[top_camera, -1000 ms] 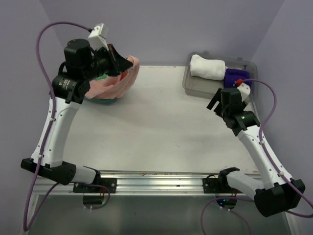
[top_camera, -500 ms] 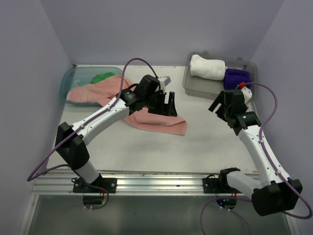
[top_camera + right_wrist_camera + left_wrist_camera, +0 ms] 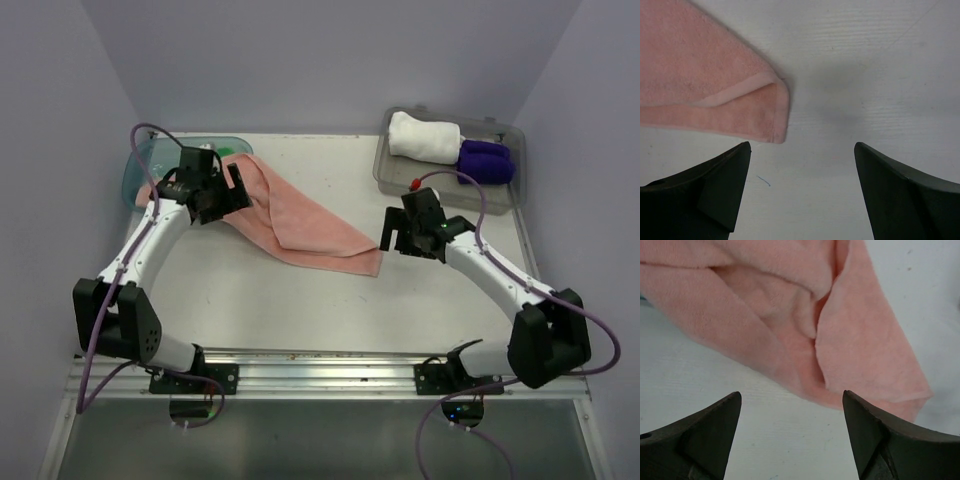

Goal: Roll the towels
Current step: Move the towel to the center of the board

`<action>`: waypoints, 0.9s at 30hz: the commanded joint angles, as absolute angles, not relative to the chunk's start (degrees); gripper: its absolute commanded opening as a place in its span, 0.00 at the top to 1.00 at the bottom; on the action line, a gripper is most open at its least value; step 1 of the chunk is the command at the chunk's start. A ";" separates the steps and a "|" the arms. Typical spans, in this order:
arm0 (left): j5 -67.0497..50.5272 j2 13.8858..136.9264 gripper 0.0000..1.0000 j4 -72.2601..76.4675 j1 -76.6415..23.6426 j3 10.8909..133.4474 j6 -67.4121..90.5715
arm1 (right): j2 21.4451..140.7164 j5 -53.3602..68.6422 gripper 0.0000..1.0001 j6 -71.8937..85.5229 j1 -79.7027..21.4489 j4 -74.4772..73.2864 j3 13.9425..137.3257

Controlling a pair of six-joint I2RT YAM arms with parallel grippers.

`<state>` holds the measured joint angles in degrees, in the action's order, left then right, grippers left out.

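Salmon pink towel [image 3: 300,225]: lifted a second ago, now lying crumpled from the teal tub [image 3: 130,170] at far left to table centre. My left claw [image 3: 237,186]: just released it, jaws apart over its far-left part. My right claw [image 3: 387,232]: jaws apart, newly moved in beside the right corner; I judge flattening comes next.

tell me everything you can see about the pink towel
The pink towel is soft, terry-looking cloth with a hemmed edge. It lies unrolled and loosely folded on the table, running diagonally from the tub toward the middle. It is creased near the open left gripper, and its far corner lies doubled over just ahead of the open right gripper. Neither holds it.
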<state>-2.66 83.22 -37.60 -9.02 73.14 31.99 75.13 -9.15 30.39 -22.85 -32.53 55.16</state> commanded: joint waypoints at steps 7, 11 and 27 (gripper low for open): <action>-2.63 94.11 0.21 -25.50 -4.66 66.53 34.80 | 83.40 -6.07 0.10 29.01 -22.94 -26.12 55.20; -2.73 97.20 0.43 -25.93 -4.66 69.17 34.81 | 90.16 -4.05 0.10 28.91 -22.94 -23.65 56.68; -2.73 87.81 1.00 -31.19 -4.66 74.61 32.35 | 102.56 -0.53 1.00 33.22 -28.39 -13.62 63.71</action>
